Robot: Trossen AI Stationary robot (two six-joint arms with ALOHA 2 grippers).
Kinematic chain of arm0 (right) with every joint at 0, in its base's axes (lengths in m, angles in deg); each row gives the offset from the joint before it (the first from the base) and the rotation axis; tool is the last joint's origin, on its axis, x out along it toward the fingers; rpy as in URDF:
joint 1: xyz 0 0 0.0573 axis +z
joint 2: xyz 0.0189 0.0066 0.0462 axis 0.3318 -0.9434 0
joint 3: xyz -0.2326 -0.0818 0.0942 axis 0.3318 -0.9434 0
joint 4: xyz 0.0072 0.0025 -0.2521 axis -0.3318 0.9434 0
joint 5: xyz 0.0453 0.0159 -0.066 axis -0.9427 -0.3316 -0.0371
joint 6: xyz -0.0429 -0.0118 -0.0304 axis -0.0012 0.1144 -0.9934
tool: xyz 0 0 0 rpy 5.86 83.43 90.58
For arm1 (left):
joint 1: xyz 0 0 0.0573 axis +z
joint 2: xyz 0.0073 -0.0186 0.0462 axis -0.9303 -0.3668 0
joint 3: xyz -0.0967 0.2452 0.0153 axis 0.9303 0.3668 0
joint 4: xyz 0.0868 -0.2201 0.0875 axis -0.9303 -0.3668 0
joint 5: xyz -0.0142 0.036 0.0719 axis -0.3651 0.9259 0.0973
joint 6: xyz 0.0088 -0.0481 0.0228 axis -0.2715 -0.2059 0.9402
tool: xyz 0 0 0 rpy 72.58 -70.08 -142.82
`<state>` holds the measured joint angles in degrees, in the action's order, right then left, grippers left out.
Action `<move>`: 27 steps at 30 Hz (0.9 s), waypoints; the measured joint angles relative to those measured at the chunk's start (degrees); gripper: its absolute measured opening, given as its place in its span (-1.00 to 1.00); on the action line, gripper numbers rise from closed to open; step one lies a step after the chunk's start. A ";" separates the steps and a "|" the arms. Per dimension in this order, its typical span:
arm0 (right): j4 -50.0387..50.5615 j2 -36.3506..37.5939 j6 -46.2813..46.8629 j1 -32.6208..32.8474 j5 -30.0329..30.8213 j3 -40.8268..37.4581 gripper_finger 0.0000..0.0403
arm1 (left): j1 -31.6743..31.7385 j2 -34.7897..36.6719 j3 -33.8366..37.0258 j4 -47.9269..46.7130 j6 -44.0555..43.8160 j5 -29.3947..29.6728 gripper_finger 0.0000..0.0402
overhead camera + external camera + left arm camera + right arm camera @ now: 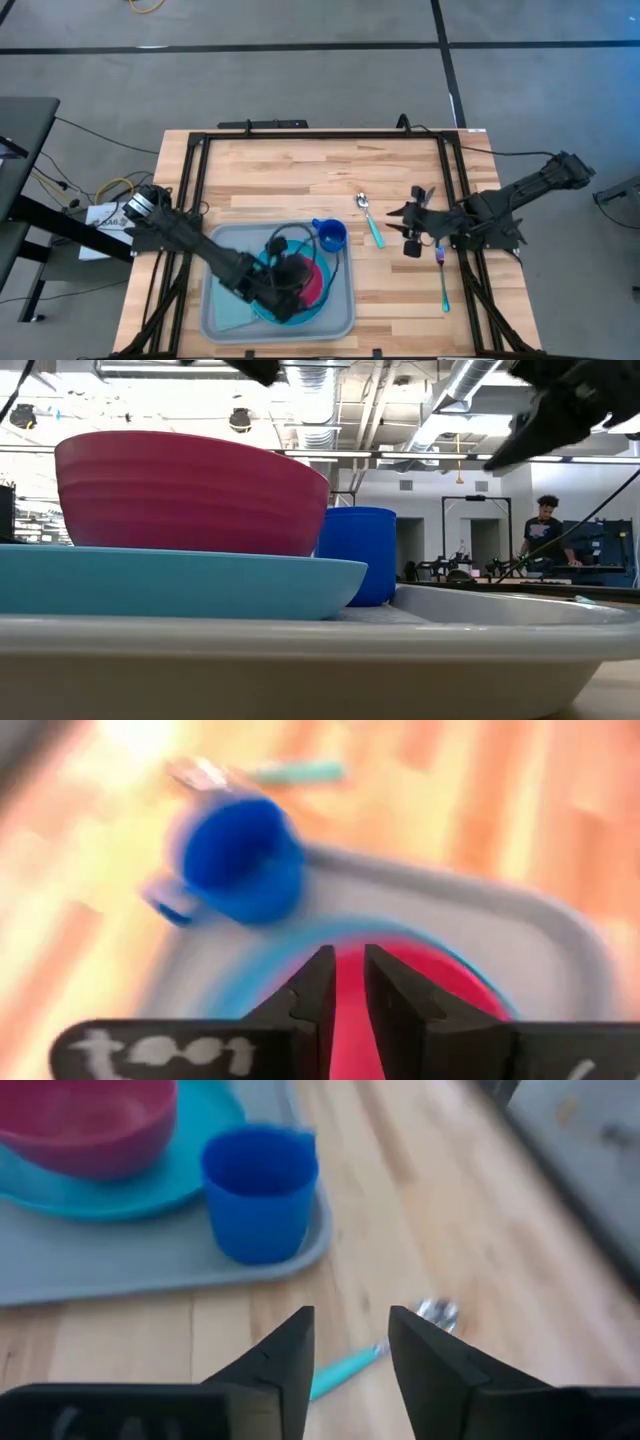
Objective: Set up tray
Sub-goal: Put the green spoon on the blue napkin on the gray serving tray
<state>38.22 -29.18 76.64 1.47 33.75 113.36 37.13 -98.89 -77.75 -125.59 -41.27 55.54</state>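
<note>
I'm seeing my left gripper [342,982] fingers standing narrow over the round pink plastic bowl [420,970], gripping nothing. My right gripper [350,1342] fingers are spread above the teal-handled metal spoon [355,1365], likely targeting it. The large grey-blue rectangular plastic tray [340,318] is sitting lower centre.

Grey concrete floor [300,90] crossed by dark lines surrounds the wooden table [300,170]. Silver ceiling ducts [455,395] hang overhead under bright lights. A person [545,530] stands at a far workbench [540,570].
</note>
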 joint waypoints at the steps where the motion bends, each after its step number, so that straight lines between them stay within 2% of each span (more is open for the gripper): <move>1: 0.22 -0.81 1.40 -1.18 -1.46 0.00 -0.35 | 1.35 0.00 -0.32 -0.04 0.86 2.49 -0.78; 3: 0.54 -2.72 4.82 -3.62 -3.78 0.00 -0.31 | 4.27 0.00 -1.22 -0.10 0.71 5.75 -0.78; 6: 0.63 -7.33 7.49 -7.18 -5.90 0.00 -0.27 | 8.53 0.00 -3.10 -0.54 -0.10 5.90 -0.78; 11: -3.31 -16.45 7.78 -12.19 -5.68 0.00 -0.23 | 14.24 0.00 -5.36 -0.47 12.53 -2.55 -0.78; 15: -7.48 -22.75 12.16 -15.11 -6.54 0.02 -0.24 | 18.39 0.00 -5.75 -0.38 21.77 -8.27 -0.72; 22: -12.42 -30.76 16.90 -17.62 -10.03 0.02 -0.29 | 24.46 0.00 -5.74 -0.22 23.88 -12.40 -0.49; 27: -17.60 -33.74 17.65 -17.10 -12.09 0.04 -0.31 | 26.02 0.00 -5.74 0.31 24.58 -12.90 -0.39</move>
<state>20.62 -62.92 94.28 -15.63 21.66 113.40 63.16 -98.89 -83.49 -125.28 -16.69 42.64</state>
